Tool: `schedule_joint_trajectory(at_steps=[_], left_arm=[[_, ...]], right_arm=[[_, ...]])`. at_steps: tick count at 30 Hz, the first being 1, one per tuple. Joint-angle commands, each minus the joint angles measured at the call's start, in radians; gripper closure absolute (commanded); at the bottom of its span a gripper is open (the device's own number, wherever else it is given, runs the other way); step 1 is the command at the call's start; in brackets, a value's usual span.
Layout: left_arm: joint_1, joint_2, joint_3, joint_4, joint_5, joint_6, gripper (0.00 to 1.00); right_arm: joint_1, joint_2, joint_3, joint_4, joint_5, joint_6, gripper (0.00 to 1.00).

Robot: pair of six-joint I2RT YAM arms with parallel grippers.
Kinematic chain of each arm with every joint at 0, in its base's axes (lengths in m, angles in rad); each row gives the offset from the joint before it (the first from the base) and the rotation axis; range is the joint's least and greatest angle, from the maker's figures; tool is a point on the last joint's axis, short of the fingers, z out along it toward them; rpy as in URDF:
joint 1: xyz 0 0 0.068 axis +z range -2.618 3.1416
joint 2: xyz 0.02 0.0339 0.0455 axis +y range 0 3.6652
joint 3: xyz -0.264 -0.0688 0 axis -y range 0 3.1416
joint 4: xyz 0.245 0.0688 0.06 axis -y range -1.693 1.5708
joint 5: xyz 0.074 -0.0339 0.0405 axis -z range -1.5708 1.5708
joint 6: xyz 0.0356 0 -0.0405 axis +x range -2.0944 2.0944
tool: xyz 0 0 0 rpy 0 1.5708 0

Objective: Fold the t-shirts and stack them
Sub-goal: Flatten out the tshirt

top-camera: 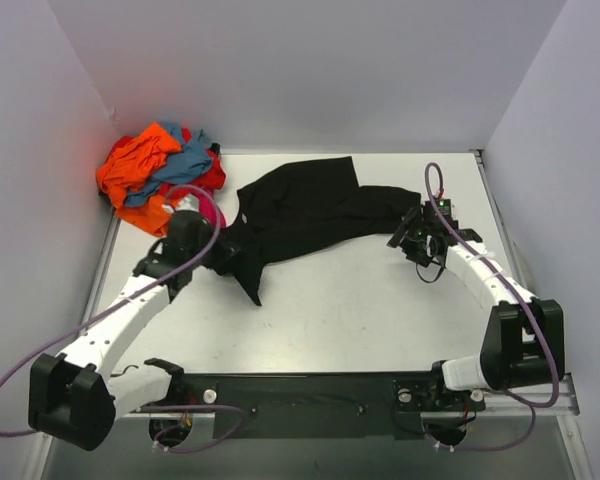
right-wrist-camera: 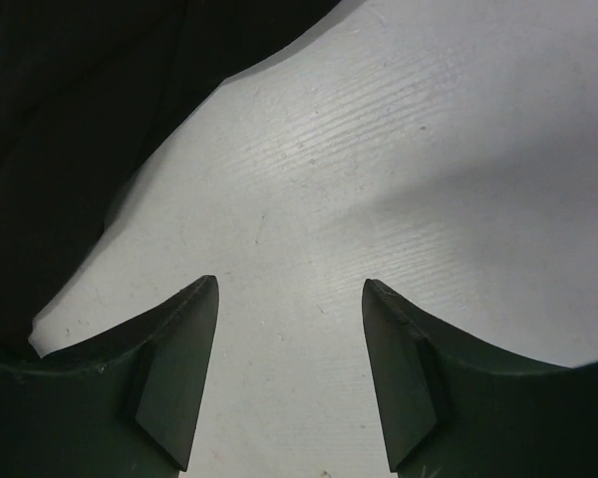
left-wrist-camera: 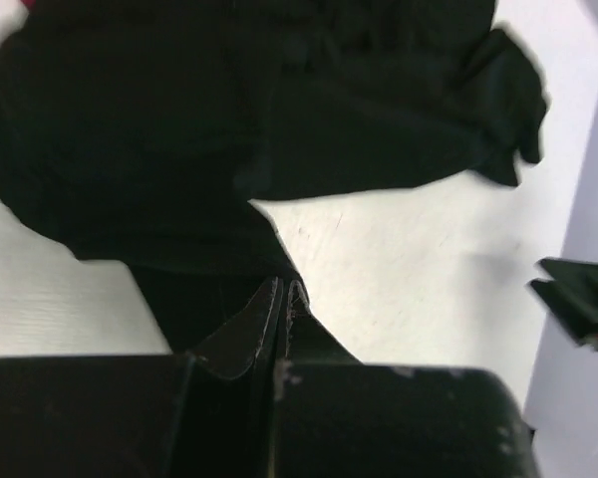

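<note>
Thin pinch: left tool [left-wrist-camera: 282,289] grips black shirt [top-camera: 300,205] edge, may slip; right tool [right-wrist-camera: 289,289], open, could close on table [right-wrist-camera: 399,149], missing cloth

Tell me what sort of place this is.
Likely a robot lab test cell: a white table boxed in by plain walls, a left arm and right arm bolted at its near edge, a black t-shirt and a pile of others.

White table [top-camera: 330,320] between pale plain walls [top-camera: 310,60]
</note>
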Motion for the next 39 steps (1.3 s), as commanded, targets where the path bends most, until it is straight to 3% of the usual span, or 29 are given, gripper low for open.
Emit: schedule_joint_trajectory(at_steps=[1,8,15,22,26,30,39], left_arm=[[0.192,-0.054,0.192,-0.134,0.156,0.176,1.0],[0.369,-0.011,0.39,-0.15,0.233,0.194,1.0],[0.366,0.075,0.608,-0.018,0.299,0.087,1.0],[0.358,0.224,0.841,0.021,0.245,0.061,1.0],[0.367,0.264,0.875,0.063,0.198,0.049,1.0],[0.372,0.317,0.944,0.077,0.193,0.056,1.0],[0.404,0.341,0.93,0.105,0.19,0.049,1.0]], right_arm=[[-0.005,0.063,0.009,0.048,-0.07,0.056,0.44],[0.023,0.236,0.107,0.038,-0.049,0.079,0.47],[0.146,0.339,0.212,0.014,-0.012,0.064,0.45],[0.288,0.419,0.313,0.021,-0.027,0.101,0.43],[0.318,0.471,0.373,0.032,-0.036,0.159,0.41],[0.313,0.531,0.434,0.037,-0.038,0.188,0.33],[0.197,0.639,0.544,-0.014,-0.027,0.187,0.31]])
